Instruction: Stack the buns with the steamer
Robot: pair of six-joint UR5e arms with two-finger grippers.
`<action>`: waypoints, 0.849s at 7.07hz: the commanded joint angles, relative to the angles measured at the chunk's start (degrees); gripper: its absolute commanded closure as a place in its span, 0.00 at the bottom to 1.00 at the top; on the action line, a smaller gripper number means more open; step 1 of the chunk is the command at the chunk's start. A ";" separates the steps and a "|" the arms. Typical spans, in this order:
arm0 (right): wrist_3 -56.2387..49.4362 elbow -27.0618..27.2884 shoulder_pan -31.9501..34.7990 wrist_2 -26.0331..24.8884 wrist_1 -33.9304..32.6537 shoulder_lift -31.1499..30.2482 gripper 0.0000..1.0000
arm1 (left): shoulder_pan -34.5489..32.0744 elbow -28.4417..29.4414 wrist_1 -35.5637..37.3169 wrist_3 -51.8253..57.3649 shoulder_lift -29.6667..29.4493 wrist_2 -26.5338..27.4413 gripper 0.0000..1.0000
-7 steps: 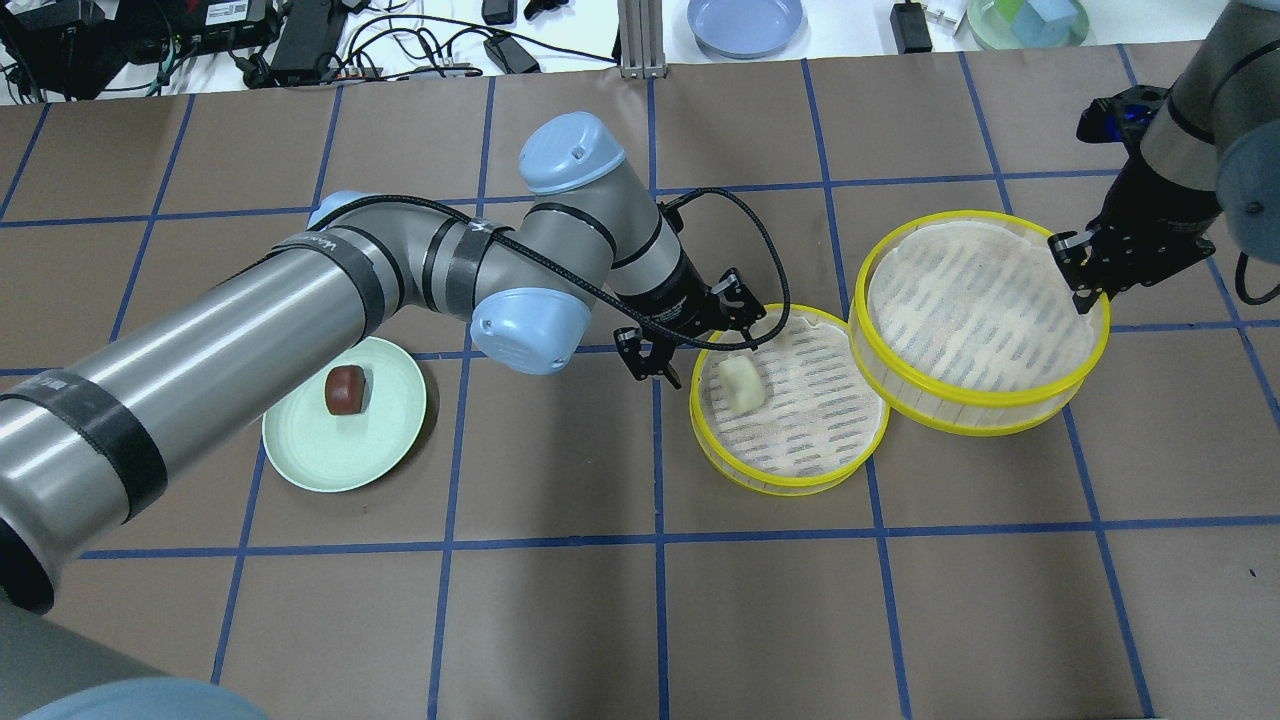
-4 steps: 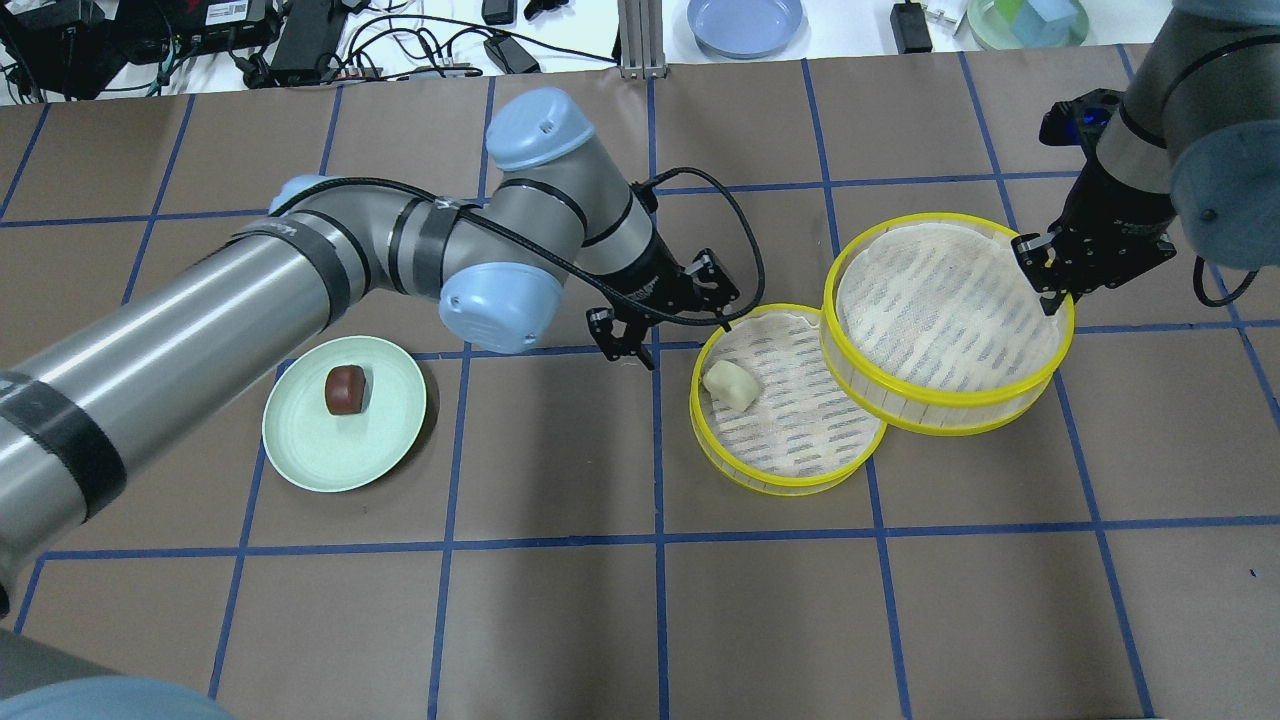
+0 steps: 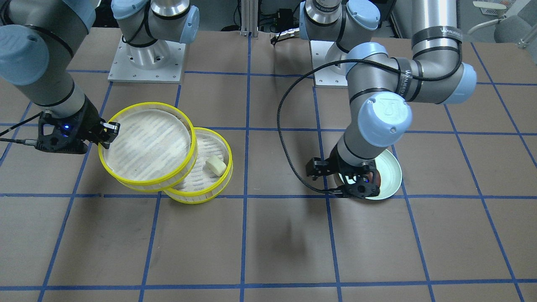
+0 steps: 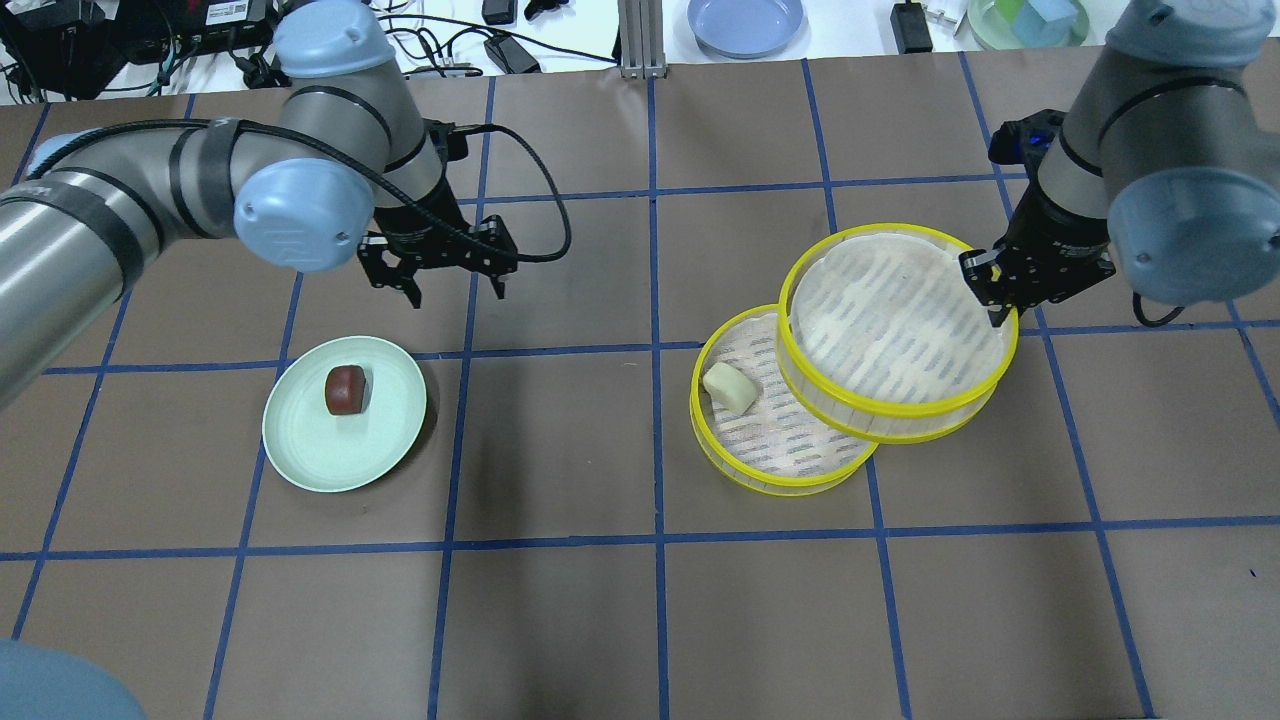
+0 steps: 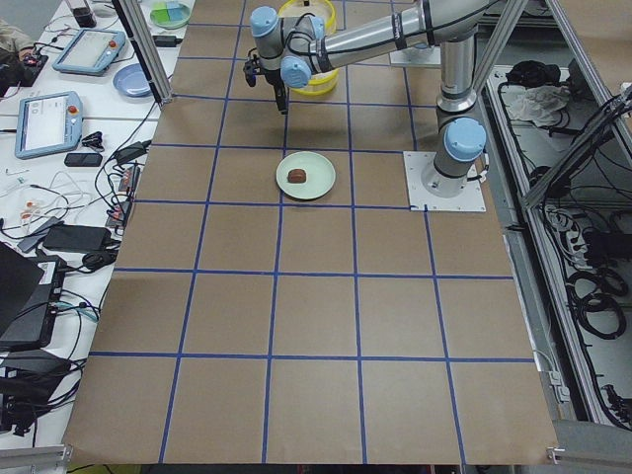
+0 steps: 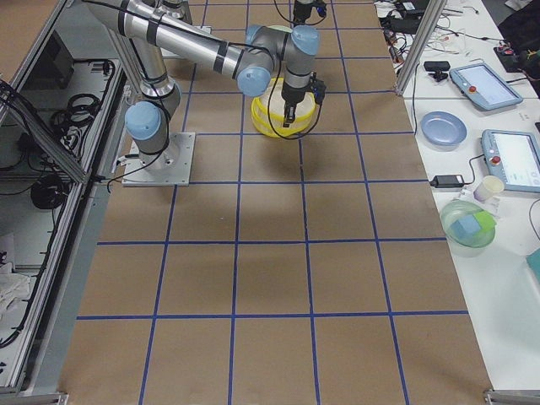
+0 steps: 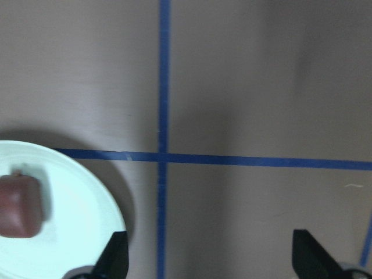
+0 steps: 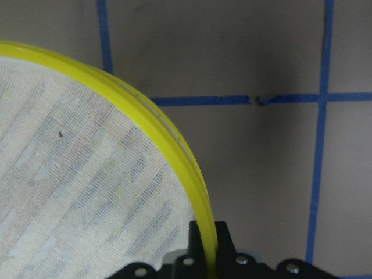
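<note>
A pale cream bun (image 4: pixel 730 388) lies in the lower yellow-rimmed steamer tray (image 4: pixel 775 462). My right gripper (image 4: pixel 996 308) is shut on the rim of a second steamer tray (image 4: pixel 895 330). It holds that tray tilted, partly over the lower one; its yellow rim (image 8: pixel 168 133) curves through the left part of the right wrist view. A dark reddish-brown bun (image 4: pixel 346 389) sits on the mint-green plate (image 4: pixel 300 440). My left gripper (image 4: pixel 455 290) is open and empty, above the table just behind the plate. The left wrist view shows the brown bun (image 7: pixel 20 206) at its lower left.
A blue plate (image 4: pixel 745 22), a green bowl (image 4: pixel 1028 22) and cables lie beyond the table's far edge. The arm bases (image 3: pixel 147 58) stand at the robot's side. Blue tape lines grid the brown table.
My left gripper has moved left from the lower tray to behind the plate. My right gripper has carried the second tray left, over the lower tray's edge.
</note>
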 commanded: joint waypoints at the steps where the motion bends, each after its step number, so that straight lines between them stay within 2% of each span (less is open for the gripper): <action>1: -5.67 4.22 1.53 3.31 -7.64 -0.98 1.00 | 7.78 -1.41 -2.94 13.05 0.67 7.66 0.00; 2: -4.72 5.37 3.36 3.65 -9.04 -0.54 1.00 | 10.78 -3.60 -3.12 16.33 0.58 7.77 0.00; 3: -4.80 5.73 5.20 1.66 -10.97 0.33 1.00 | 12.28 -5.10 -3.13 18.27 0.15 7.69 0.00; 6: 3.09 5.73 11.18 -2.48 -12.21 3.84 1.00 | 13.18 -6.52 -3.13 17.95 -3.19 7.25 0.00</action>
